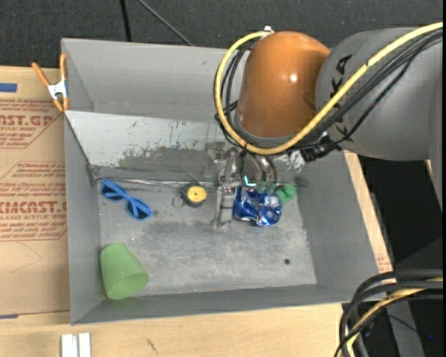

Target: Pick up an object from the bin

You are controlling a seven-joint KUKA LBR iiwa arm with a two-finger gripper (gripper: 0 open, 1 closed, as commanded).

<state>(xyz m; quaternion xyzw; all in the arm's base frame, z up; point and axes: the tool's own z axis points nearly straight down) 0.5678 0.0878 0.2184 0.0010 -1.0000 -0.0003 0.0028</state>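
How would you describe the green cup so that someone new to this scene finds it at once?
Look at the grey bin and go to its lower left corner in the view. A cup sits there alone, below the blue sunglasses. It is pale green and far bigger than the small yellow disc.
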